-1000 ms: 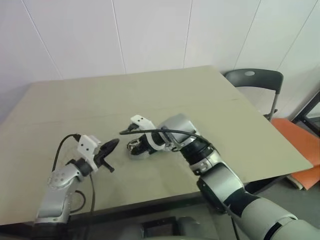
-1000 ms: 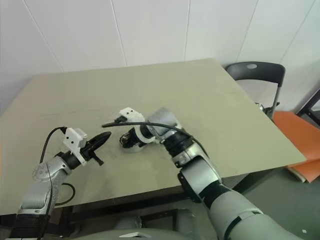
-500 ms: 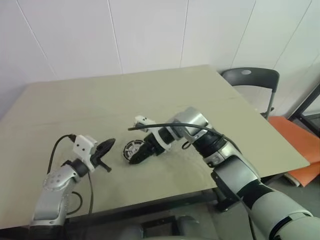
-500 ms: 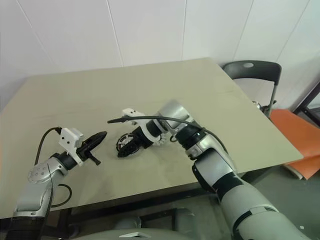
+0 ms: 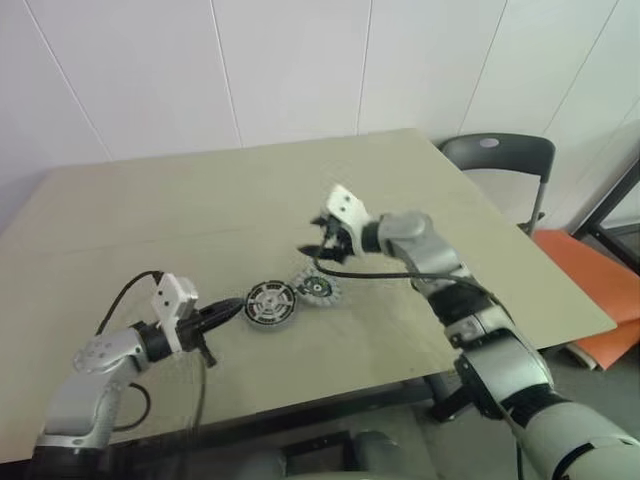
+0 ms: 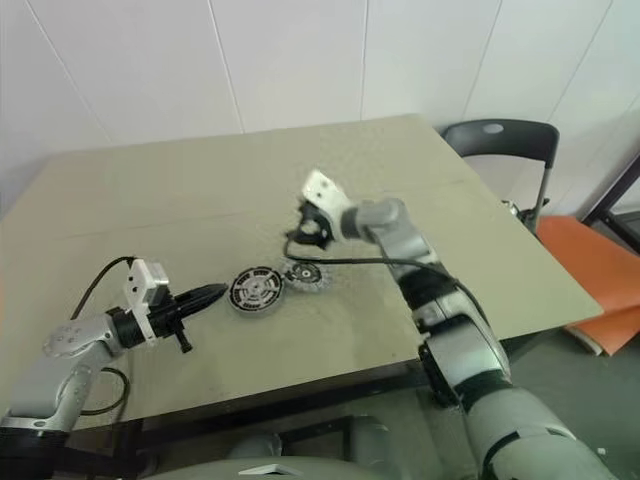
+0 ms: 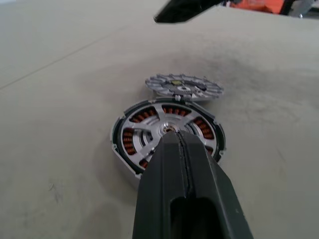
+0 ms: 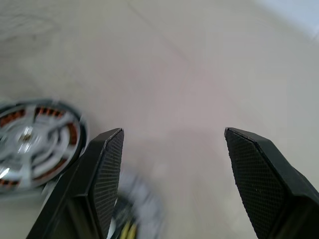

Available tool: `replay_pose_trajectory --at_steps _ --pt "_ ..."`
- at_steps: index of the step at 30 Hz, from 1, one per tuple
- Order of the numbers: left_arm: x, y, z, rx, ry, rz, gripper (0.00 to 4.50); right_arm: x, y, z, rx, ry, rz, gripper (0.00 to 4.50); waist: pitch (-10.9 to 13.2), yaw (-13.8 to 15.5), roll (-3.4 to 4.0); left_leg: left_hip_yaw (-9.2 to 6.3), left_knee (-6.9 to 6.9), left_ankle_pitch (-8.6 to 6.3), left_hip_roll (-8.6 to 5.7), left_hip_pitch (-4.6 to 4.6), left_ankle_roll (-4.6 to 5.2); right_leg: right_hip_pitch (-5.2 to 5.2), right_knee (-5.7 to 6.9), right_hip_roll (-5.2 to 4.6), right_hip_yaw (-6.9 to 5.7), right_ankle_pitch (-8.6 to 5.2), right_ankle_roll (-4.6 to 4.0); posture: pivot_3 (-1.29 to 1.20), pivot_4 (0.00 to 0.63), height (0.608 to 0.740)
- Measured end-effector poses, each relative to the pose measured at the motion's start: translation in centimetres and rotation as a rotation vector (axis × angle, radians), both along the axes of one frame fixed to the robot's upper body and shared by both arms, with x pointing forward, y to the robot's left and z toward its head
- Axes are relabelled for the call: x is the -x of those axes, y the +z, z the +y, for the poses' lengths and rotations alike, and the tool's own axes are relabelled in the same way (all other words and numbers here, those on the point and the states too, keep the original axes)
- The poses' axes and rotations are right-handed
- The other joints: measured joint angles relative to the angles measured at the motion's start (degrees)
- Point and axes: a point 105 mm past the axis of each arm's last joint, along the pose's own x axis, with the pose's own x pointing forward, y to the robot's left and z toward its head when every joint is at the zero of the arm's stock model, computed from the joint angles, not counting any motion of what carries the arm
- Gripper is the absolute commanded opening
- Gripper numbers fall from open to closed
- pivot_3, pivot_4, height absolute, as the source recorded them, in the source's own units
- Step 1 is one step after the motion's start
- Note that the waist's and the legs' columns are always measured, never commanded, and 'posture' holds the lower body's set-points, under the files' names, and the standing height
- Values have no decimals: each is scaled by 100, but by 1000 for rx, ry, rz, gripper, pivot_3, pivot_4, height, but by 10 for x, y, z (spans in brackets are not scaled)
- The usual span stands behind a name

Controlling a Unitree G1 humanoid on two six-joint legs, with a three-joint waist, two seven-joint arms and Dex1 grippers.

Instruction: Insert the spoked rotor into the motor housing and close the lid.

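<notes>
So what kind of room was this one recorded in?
Probably a plain office or lab room set up for testing: a bare beige table against white panelled walls, a black folding chair beside it, and small motor parts on the table.

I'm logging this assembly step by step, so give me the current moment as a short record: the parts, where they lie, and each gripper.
housing: flat on the table, copper windings showing, spoked wheel seated in it
lid: flat on the table beside the housing, touching or nearly so, not fitted
left gripper: shut, empty, tips pointing at the housing, just short of it
right gripper: open, empty, raised above the table behind the lid
lid closed: no
</notes>
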Motion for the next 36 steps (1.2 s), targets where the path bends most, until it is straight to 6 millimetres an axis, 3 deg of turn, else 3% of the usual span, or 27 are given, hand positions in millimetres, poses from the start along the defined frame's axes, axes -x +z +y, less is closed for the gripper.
replay_pose_trajectory --at_steps 5,10,14,17,25,36 --pt "-1 -5 7 -17 -1 16 0 6 -19 -35 -96 -196 237 3388 9 -6 15 -1 2 0 1 5 0 1 8 0 1 -1 0 0 0 740" --pt "-8 -5 6 -24 -2 -5 0 21 -3 -58 -384 -326 612 3388 10 37 16 0 4 1 2 6 1 3 8 3 1 0 1 0 0 740" --pt "-9 -10 5 -19 3 6 0 55 -3 -63 -531 -286 967 3388 9 91 14 1 3 0 3 4 2 3 3 4 1 -1 1 0 0 740" --pt "-8 -12 4 -16 2 14 0 73 -18 -57 -551 -260 1101 3388 10 107 16 3 3 0 4 4 2 4 1 5 1 -7 11 0 0 740" --pt "-10 -13 6 -34 11 0 0 68 -52 -45 -575 -520 1212 3388 9 111 16 10 3 0 8 2 3 5 -2 15 2 -12 23 0 0 740" --pt "-12 -14 6 -21 38 -6 0 63 -57 -39 -625 -671 1217 3388 -1 83 10 9 12 1 12 25 4 44 -14 16 -1 -25 7 0 0 740"
